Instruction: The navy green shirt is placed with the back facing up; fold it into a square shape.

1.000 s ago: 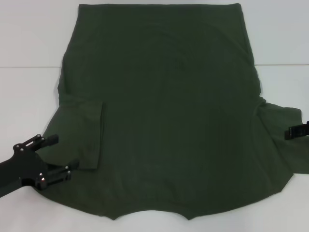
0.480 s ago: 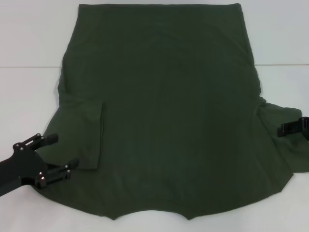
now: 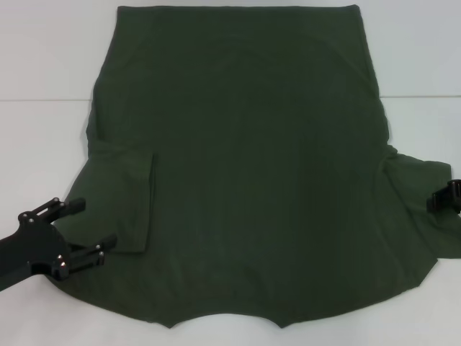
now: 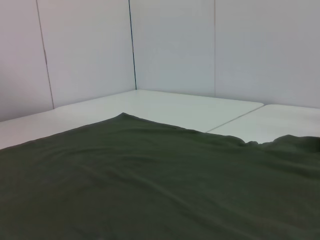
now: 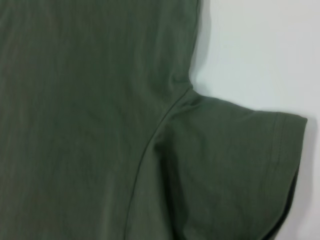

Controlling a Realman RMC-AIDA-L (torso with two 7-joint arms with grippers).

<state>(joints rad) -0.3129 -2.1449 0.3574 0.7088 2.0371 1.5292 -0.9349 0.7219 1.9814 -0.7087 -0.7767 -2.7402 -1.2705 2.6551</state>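
The navy green shirt [image 3: 245,166] lies flat on the white table, plain side up, hem at the far side and collar at the near edge. Its left sleeve [image 3: 119,198] is folded inward onto the body. My left gripper [image 3: 90,225] is open at the near left, with its fingertips over the edge of that folded sleeve. At the right border of the head view, only a bit of my right gripper [image 3: 443,197] shows, over the spread right sleeve [image 3: 418,205]. The right wrist view looks down on that sleeve [image 5: 235,165] and its armpit seam. The left wrist view looks low across the shirt [image 4: 150,185].
The white table [image 3: 43,144] shows bare on both sides of the shirt, with a seam between two tabletops [image 3: 43,99] running across. Pale wall panels [image 4: 175,45] stand behind the table's far side in the left wrist view.
My right gripper reached a little inward over the right sleeve, then drew back toward the right border. My left gripper stayed where it was. The shirt has not moved.
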